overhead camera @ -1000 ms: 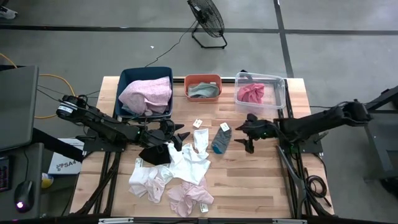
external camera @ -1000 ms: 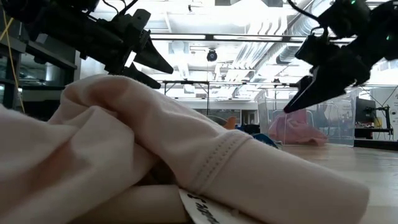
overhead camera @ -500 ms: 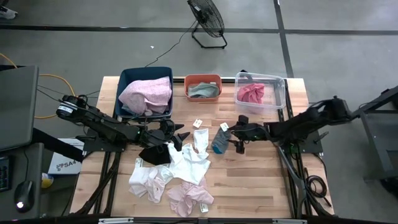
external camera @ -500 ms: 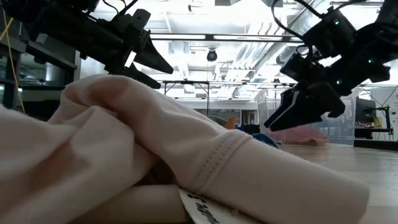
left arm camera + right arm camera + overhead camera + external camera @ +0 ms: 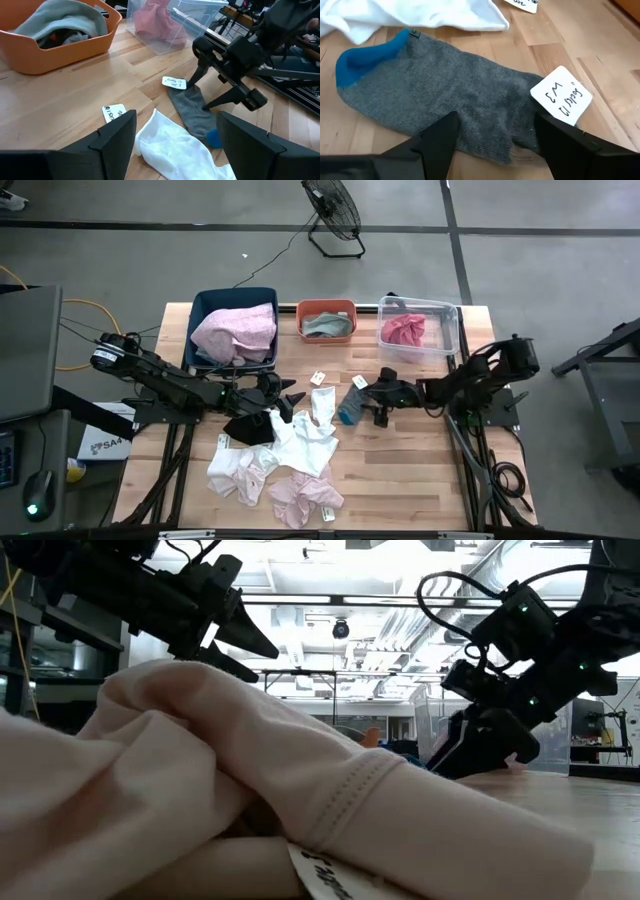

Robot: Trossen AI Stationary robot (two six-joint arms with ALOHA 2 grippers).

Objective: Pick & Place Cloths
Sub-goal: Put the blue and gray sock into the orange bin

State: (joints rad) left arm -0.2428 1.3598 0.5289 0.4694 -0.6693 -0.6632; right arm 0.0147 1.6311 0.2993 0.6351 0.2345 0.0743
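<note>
Wooden bench carries everything. Toward its left edge the left gripper hovers, fingers spread and grasping nothing, over a black cloth beside the heap of white and pink cloths. Along the far edge stand a blue bin of pink fabric, an orange bin and a clear bin. Near the middle lies a grey sock (blue toe, paper tag); the right gripper is lowered over it, fingers spread astride it, not clenched.
</note>
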